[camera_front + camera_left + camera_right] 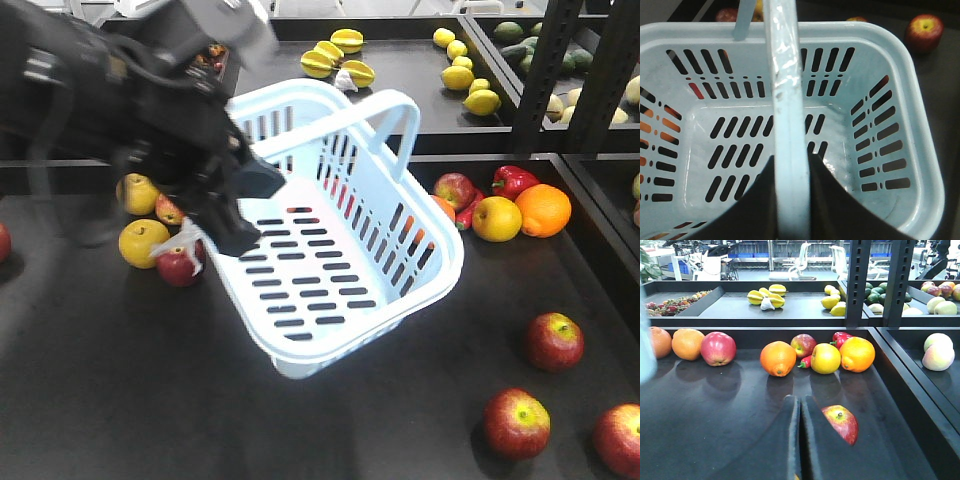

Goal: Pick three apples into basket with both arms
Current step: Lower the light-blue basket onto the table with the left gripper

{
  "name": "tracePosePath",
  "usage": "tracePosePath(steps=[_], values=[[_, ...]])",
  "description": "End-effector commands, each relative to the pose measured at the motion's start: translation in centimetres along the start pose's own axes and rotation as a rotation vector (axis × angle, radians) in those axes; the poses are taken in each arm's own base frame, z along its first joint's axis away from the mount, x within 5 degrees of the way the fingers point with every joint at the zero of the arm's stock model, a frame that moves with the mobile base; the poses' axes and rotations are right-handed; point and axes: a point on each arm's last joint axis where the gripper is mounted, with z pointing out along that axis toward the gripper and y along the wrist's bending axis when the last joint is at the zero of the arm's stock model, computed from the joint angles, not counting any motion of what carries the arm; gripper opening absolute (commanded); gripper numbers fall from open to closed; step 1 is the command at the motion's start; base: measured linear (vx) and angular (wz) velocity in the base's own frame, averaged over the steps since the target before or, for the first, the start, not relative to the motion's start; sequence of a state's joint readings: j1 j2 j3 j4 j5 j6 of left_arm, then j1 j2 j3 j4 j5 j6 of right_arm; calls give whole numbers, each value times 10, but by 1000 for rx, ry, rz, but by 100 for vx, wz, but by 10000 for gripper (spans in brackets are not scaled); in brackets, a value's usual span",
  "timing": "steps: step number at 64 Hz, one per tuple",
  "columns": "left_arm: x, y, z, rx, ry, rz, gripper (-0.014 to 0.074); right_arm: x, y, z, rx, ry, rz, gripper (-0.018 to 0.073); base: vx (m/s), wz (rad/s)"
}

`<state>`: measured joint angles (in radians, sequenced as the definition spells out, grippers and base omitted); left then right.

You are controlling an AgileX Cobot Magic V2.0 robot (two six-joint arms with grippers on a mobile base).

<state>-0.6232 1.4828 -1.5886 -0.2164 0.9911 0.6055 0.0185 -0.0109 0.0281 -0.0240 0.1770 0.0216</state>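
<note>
Basket (452,255): light blue moulded plastic, smooth and glossy, with rounded corners and rows of slots in the walls and floor. It sits tilted over the middle of the surface (120,380), mouth turned toward the front right. Its lowest corner is clear of the surface.

Left gripper (791,160): angular, matt black, clamped on one hoop handle (785,100). The flat handle strip runs straight between the two fingers (840,205). A crumpled clear plastic scrap (178,240) hangs by the basket's left corner.

Three apples (517,423): round, dark red with yellow-green patches and a waxy shine. They lie apart from one another near the front right corner of the surface, well clear of the basket.

Right gripper (800,400): fingers drawn almost together, only a thin slit between them and nothing in it. It is low over the surface, with one of the apples (841,423) just to its right.

Surface: flat and black, with a faint sheen that mirrors the fruit and a raised black lip.
- Back edge: oranges (778,358), a yellow apple (825,358) and a red pepper (840,337).
- Back left: two more yellow apples (143,243).

Room: a rear tray holds star fruit (335,55) and lemons (460,60). Black perforated steel uprights (548,70) stand at the right. Office chairs (800,260) are visible beyond.
</note>
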Motion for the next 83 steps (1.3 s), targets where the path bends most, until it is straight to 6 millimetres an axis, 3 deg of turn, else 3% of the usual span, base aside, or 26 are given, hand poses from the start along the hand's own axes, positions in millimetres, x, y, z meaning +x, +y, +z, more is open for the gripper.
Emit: tracePosePath(steps=[1, 13, 27, 47, 61, 83], values=[[-13, 8, 4, -75, -89, 94, -8, -2, 0, 0, 8, -65, -19, -4, 0, 0], [-3, 16, 57, -29, 7, 230, -8, -2, 0, 0, 8, -66, -19, -4, 0, 0], [8, 27, 93, 36, 25, 213, -8, -2, 0, 0, 8, -66, -19, -4, 0, 0], [10, 50, 93, 130, -195, 97, -8, -2, 0, 0, 8, -66, -19, -4, 0, 0], [27, 66, 102, 166, -163, 65, -8, -2, 0, 0, 8, -66, -19, -4, 0, 0], [37, 66, 118, 239, -146, 123, -8, -2, 0, 0, 8, -66, -19, -4, 0, 0]])
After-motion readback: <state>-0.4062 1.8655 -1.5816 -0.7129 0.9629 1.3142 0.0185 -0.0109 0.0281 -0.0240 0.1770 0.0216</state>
